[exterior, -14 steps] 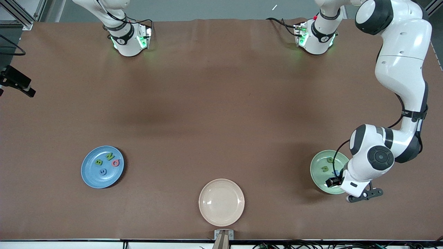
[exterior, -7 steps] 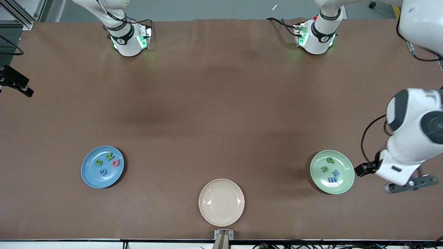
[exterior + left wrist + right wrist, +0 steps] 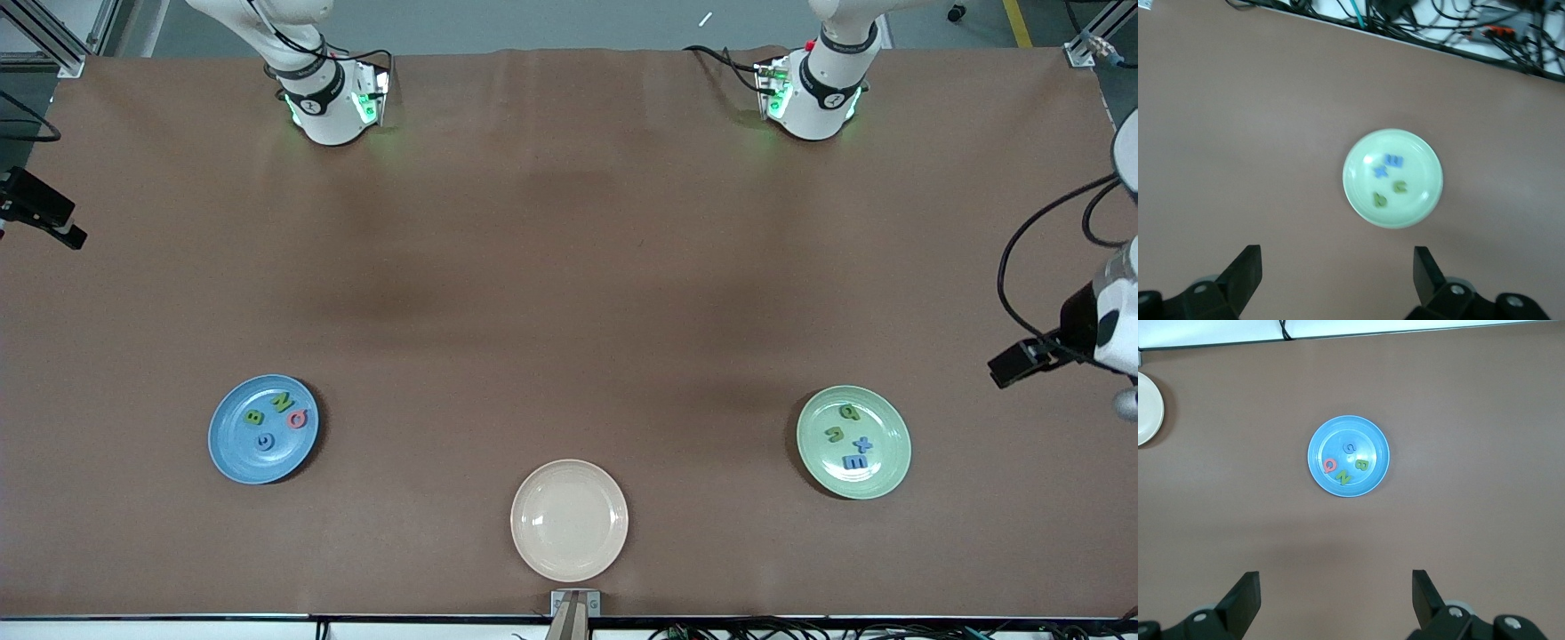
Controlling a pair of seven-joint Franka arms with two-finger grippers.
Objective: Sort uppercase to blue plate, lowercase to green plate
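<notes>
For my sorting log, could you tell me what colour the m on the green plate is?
Blue; the m on the green plate shows best in the front view.

1. The left end effector is raised high, pointing straight down, its two fingers spread wide with nothing between them.
2. The right end effector is likewise raised high and pointing down, fingers wide apart and empty.
</notes>
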